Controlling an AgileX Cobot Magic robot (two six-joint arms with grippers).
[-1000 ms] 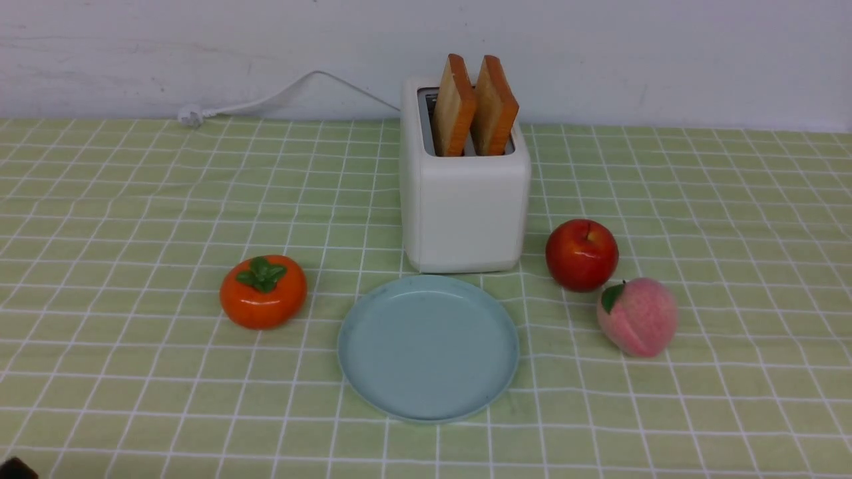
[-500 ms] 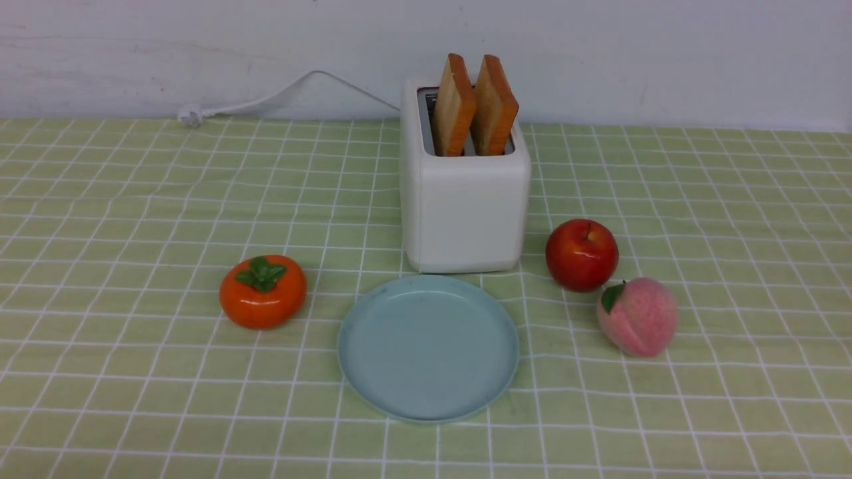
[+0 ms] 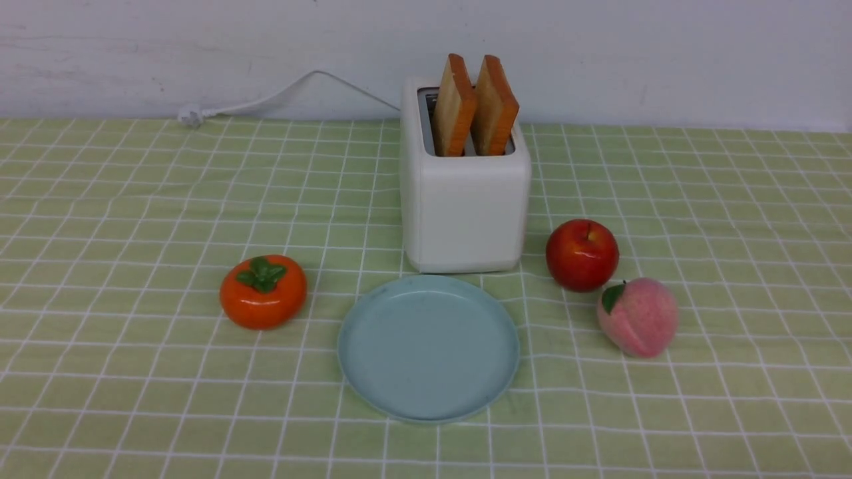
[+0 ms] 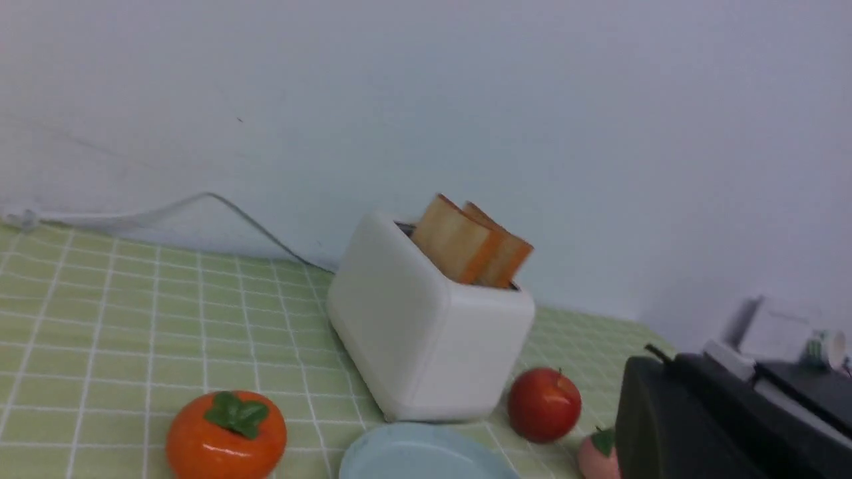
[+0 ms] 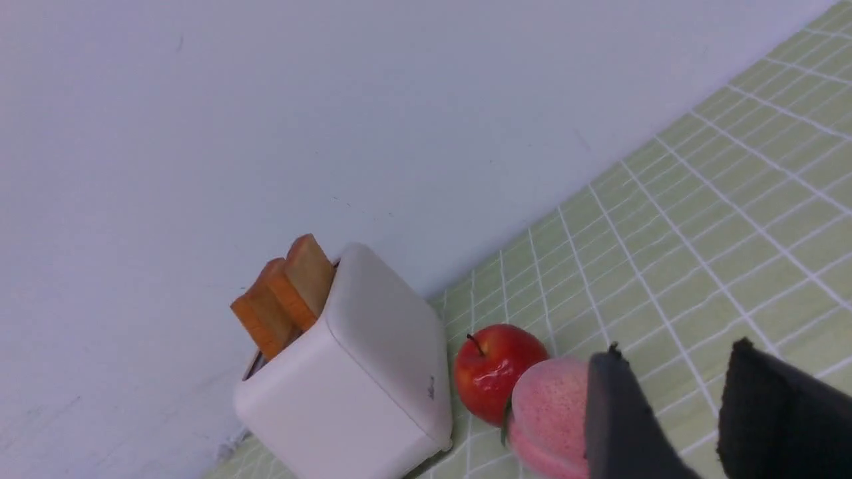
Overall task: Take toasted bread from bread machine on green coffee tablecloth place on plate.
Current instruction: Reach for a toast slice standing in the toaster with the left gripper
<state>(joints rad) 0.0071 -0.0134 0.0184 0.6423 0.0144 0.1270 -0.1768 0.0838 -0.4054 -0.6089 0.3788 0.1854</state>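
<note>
Two slices of toasted bread (image 3: 454,106) (image 3: 496,106) stand upright in the slots of the white bread machine (image 3: 462,213) at the back middle of the green coffee tablecloth (image 3: 133,199). The pale blue plate (image 3: 429,349) lies empty just in front of it. Neither gripper shows in the front view. In the left wrist view one dark finger (image 4: 665,412) shows, well short of the bread machine (image 4: 413,332). In the right wrist view my right gripper (image 5: 672,359) is open and empty, well short of the peach (image 5: 549,419), with the bread (image 5: 286,293) far off.
An orange persimmon (image 3: 263,293) sits left of the plate. A red apple (image 3: 581,255) and a pink peach (image 3: 638,317) sit right of the bread machine. The white power cord (image 3: 279,96) runs left along the back wall.
A dark piece at the front view's bottom-left corner one second ago has gone out of view. The bread, bread machine, plate and fruit have not moved.
</note>
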